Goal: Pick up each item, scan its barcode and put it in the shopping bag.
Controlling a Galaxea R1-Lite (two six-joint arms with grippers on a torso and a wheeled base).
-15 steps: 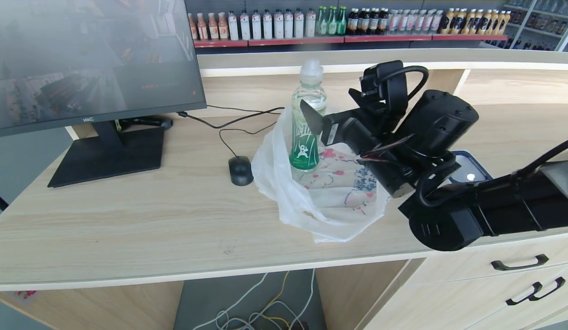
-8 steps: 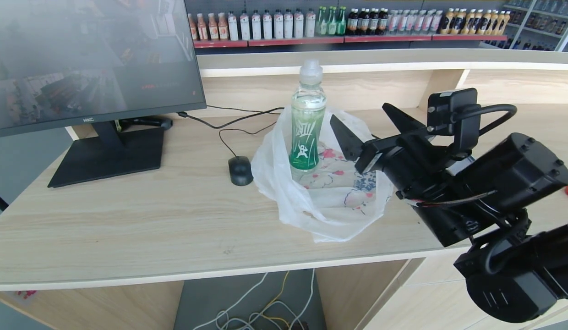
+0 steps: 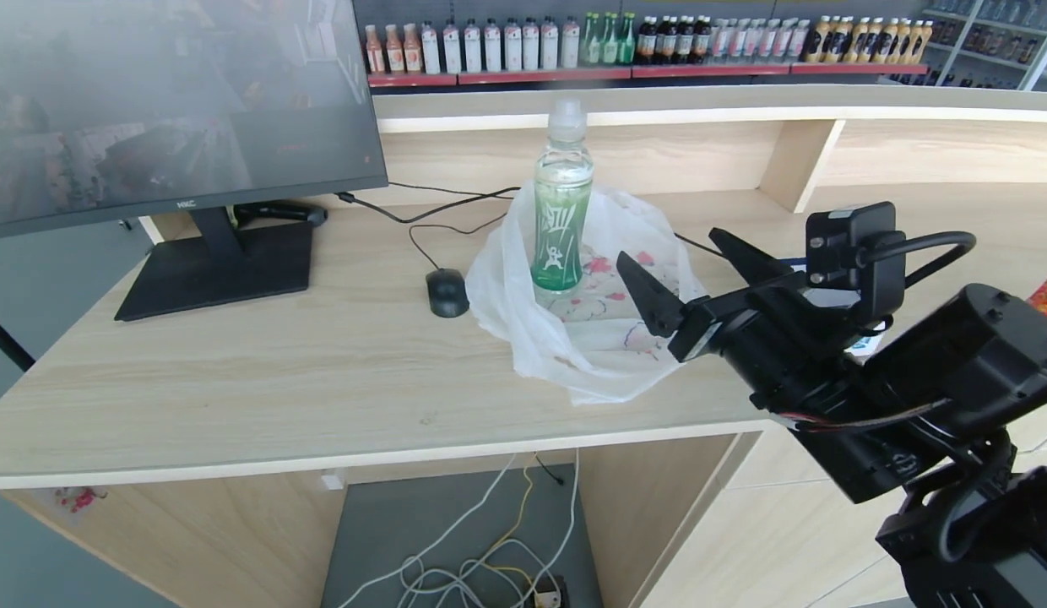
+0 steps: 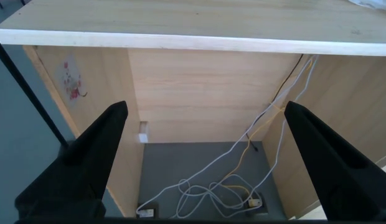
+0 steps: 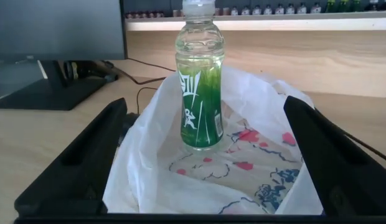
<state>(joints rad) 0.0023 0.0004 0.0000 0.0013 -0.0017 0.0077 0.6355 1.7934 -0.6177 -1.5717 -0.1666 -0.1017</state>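
Already bagged: bottle (image 3: 562, 219) stands upright inside the bag (image 3: 574, 363) on the desk (image 3: 236, 363).
Right gripper (image 3: 671, 249) hangs spread wide and empty at the bottle's 4 o'clock, near the bag; left gripper (image 4: 205, 106), likewise wide and empty, sits just out past the desk's front edge.

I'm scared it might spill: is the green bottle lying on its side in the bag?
No, the bottle stands upright in the white shopping bag, with its cap at the top.

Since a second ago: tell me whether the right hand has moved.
Yes. The right hand has drawn back from the bottle, rightward and toward the front of the counter.
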